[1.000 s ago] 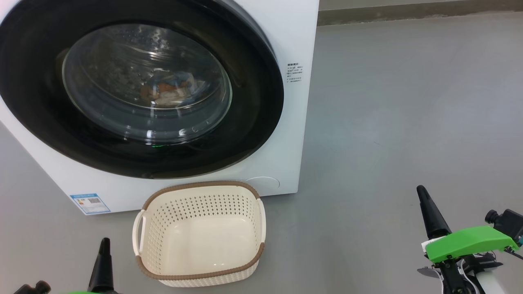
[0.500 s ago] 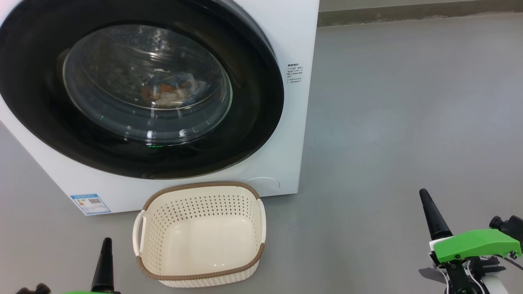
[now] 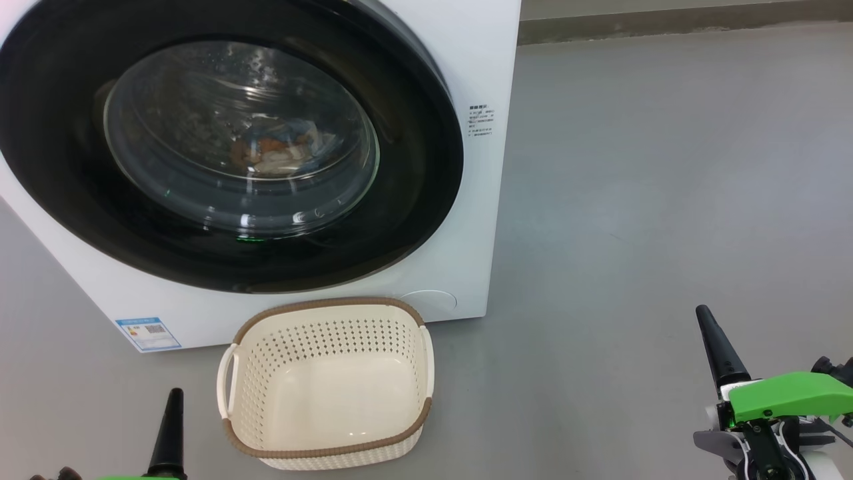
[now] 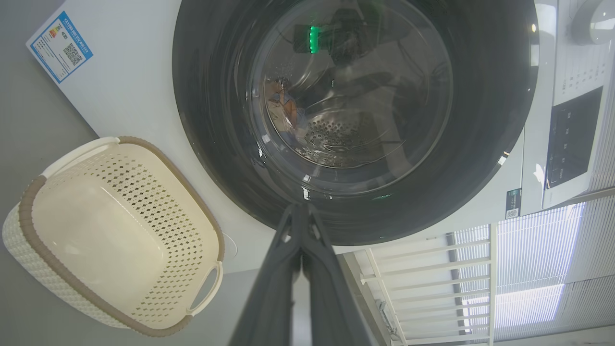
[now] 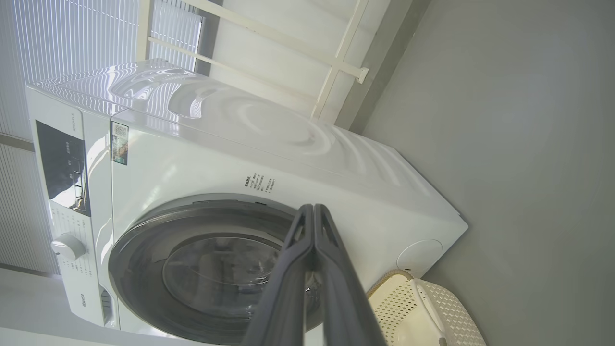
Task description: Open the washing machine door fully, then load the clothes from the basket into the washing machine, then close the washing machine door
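The washing machine [image 5: 298,144] bears a small brand word [image 5: 89,301] that seems to read Hisense, while its blue label sticker [image 3: 147,333] with a QR code and the block of dark print [image 3: 480,120] beside the washing machine door [image 3: 420,173] are too small to read

A smooth grey floor [image 3: 666,173] carries everything here, running back to a darker skirting strip [image 3: 666,19] along the wall. The big white washing machine [image 3: 481,220] stands on it at the left. The small cream basket [image 3: 326,304] with its brown rim sits upright on the floor just in front of the machine's lower front edge.
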Controlling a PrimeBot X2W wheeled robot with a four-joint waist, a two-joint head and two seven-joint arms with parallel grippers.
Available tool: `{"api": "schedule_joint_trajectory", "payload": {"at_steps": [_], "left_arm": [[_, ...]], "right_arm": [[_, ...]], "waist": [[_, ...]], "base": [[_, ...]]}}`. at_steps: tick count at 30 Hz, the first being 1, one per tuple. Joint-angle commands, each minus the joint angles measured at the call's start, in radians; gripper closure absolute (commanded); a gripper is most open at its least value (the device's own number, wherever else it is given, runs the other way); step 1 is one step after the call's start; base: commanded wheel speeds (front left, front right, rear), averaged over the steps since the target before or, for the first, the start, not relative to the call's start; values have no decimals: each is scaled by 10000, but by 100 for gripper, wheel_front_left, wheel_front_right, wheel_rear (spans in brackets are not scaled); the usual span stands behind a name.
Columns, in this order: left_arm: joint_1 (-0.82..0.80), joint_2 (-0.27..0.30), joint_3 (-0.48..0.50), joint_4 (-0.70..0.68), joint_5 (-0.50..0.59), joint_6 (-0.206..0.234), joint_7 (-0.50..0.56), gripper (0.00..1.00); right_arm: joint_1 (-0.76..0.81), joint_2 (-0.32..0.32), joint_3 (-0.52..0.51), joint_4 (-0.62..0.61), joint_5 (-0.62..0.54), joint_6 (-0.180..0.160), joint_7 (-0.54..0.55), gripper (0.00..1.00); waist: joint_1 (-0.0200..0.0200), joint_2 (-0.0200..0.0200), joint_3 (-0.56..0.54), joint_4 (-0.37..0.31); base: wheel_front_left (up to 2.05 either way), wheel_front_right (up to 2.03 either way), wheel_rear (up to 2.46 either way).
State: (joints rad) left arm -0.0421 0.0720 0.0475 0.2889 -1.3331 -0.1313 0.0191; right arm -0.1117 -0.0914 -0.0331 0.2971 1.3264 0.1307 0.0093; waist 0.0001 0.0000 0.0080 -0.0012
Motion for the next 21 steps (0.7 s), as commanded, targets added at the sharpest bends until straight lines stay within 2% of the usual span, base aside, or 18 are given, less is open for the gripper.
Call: {"api": "schedule_joint_trajectory", "payload": {"at_steps": [1, 21], "left_arm": [[-503, 51, 317, -320, -256, 4, 108, 100], [-612, -137, 567, -403, -1997, 5, 697, 100]], "right_arm": [[-85, -16, 61, -328, 321, 10, 126, 100], [6, 244, -498, -467, 2110, 3, 726, 100]], "waist": [[0, 0, -3, 1], [0, 0, -35, 9]], "base": [[0, 0, 0], [0, 0, 0]]}}
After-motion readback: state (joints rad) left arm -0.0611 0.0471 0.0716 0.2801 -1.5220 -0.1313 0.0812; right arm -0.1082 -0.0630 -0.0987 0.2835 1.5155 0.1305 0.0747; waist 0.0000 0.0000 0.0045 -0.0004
